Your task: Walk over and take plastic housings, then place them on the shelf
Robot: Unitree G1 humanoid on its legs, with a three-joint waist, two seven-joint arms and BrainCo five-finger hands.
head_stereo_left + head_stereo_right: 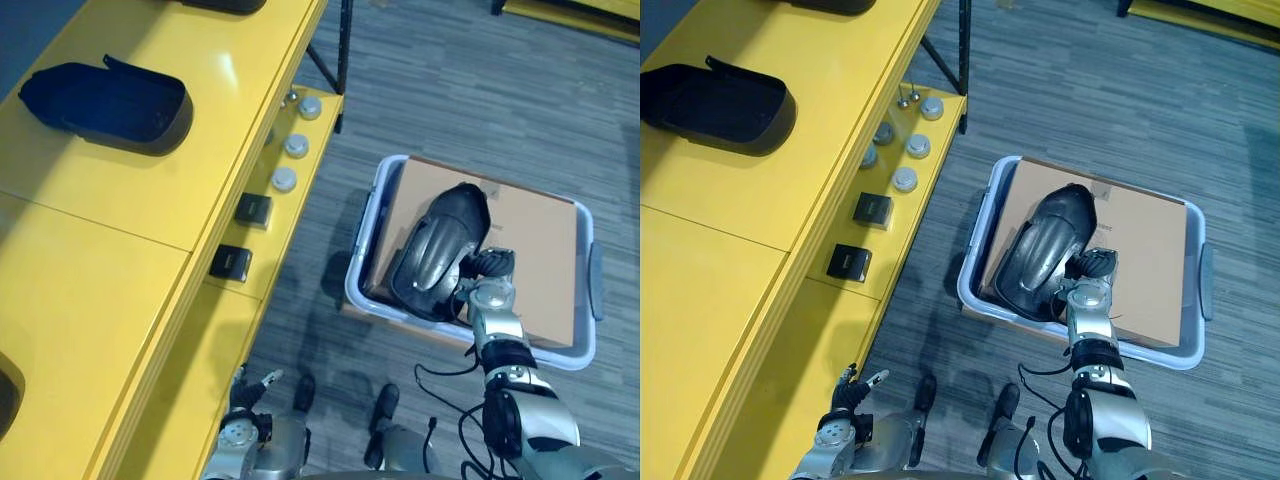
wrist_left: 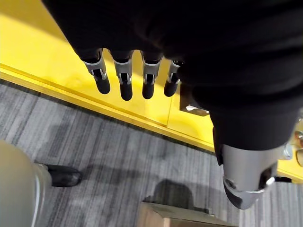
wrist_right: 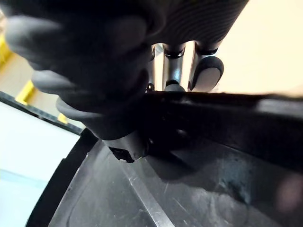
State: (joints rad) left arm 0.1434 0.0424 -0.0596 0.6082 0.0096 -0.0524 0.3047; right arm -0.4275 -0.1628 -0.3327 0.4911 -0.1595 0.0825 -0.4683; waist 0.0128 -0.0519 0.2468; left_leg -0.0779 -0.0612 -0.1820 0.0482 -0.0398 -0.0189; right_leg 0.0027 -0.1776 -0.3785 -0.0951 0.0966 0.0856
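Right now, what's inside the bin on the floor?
In the bin, a black plastic housing lies on a brown cardboard box filling the bin nearly to its rim; the right hand grips the housing's edge. Anything under the cardboard or housing is hidden.

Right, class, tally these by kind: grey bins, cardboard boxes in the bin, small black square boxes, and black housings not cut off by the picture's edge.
grey bin: 1
cardboard box in the bin: 1
small black square boxes: 2
black housings: 2
Total: 6
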